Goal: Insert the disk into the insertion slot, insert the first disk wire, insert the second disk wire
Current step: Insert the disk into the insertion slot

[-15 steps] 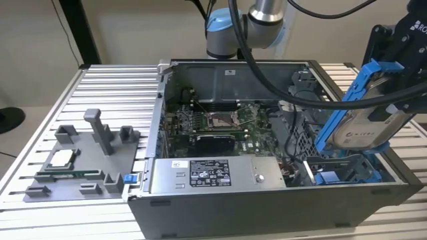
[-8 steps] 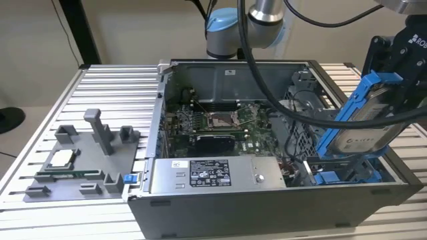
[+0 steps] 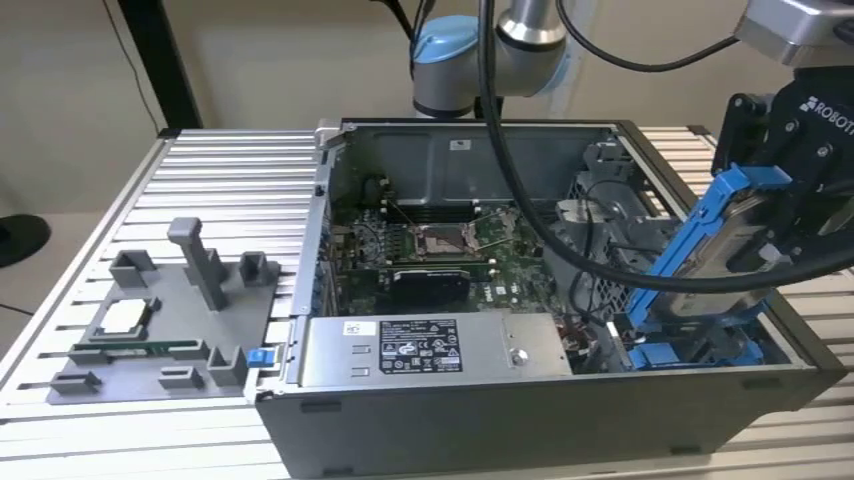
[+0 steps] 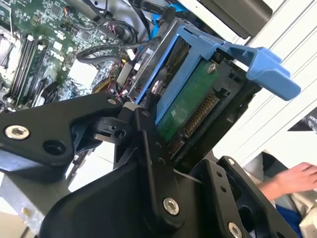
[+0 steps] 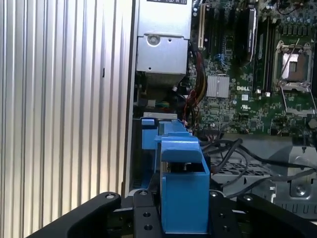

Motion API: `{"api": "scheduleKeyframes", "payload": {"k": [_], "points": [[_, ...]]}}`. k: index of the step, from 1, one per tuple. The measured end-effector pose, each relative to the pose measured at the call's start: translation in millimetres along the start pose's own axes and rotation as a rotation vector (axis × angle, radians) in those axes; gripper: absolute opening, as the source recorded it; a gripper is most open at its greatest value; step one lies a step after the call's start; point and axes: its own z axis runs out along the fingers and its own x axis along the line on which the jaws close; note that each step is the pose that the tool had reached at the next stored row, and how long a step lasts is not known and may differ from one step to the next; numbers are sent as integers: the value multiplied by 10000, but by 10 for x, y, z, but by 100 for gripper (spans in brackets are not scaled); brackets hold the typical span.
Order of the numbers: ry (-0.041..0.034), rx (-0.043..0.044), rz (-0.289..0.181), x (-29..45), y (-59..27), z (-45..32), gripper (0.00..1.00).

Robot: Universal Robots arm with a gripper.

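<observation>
Claw closed on the disk, gripping it by the blue carrier frame. The disk is tilted, with one end up near the claw body and the other end angled down into the computer case. It is held above the insertion slot and is not seated. The slot sits just below the claw at the case corner, where its blue tabs are visible.

In the second wrist view, claw fingers clamp the disk. Its green circuit-board side faces the camera, its connector edge is exposed, and the blue carrier handle sticks out past it. A person's hand is off to the side, well apart from the claw.

In the first wrist view, the blue carrier sits between the claw arms, with perforated grey metal of the slot just beyond it.

Black cables drape across the case right beside the held disk. The motherboard and power supply box lie further from the claw, toward the exterior view's left. The case stands on the ribbed table. A grey parts tray is well apart from the claw on the same table.
</observation>
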Motion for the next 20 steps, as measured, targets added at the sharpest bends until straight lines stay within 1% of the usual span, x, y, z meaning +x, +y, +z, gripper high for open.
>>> {"api": "scheduleKeyframes", "payload": {"k": [20], "points": [[-8, 13, -2, 14, -23, 363, 0]]}}
